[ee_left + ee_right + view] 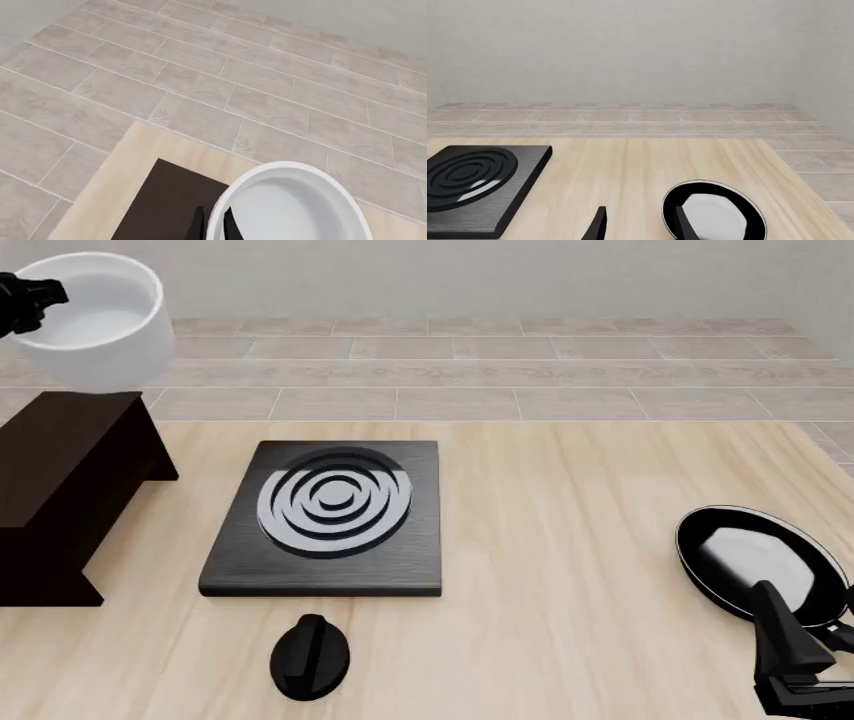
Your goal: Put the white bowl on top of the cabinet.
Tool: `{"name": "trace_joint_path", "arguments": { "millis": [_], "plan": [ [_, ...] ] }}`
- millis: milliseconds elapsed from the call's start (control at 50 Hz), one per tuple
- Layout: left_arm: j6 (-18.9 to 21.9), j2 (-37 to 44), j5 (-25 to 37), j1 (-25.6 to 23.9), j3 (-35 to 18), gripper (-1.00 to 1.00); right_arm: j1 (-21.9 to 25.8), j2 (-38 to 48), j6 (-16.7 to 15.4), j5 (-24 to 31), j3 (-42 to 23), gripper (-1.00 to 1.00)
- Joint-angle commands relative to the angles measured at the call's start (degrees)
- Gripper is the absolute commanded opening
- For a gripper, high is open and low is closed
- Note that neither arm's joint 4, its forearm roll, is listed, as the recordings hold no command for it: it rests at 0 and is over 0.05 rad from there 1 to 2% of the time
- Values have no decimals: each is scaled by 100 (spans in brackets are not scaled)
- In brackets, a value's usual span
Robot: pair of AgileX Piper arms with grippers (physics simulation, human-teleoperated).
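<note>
Left gripper jaws pinch the white bowl rim, holding it in the air above the cabinet; the front and left wrist views show this grip. Right gripper jaws parted, empty, beside the pan on the bench.

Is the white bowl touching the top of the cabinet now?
Apart. The front view shows the white bowl held above the cabinet, with floor visible between them.
</note>
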Motion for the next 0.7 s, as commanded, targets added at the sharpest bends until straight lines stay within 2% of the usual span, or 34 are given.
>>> {"name": "trace_joint_path", "arguments": {
  "millis": [20, 400, 560, 700],
  "plan": [
    [38, -111, -183, 267, 166, -100, 1, 0, -2, 0, 0, 100],
    [-17, -71, -456, 584, 480, -100, 1, 2, -1, -1, 0, 100],
    [136, 65, -634, 849, 611, -100, -1, 2, 1, -1, 0, 100],
    [103, 210, -842, 1049, 755, -100, 0, 1, 1, 0, 0, 100]
  ]
}}
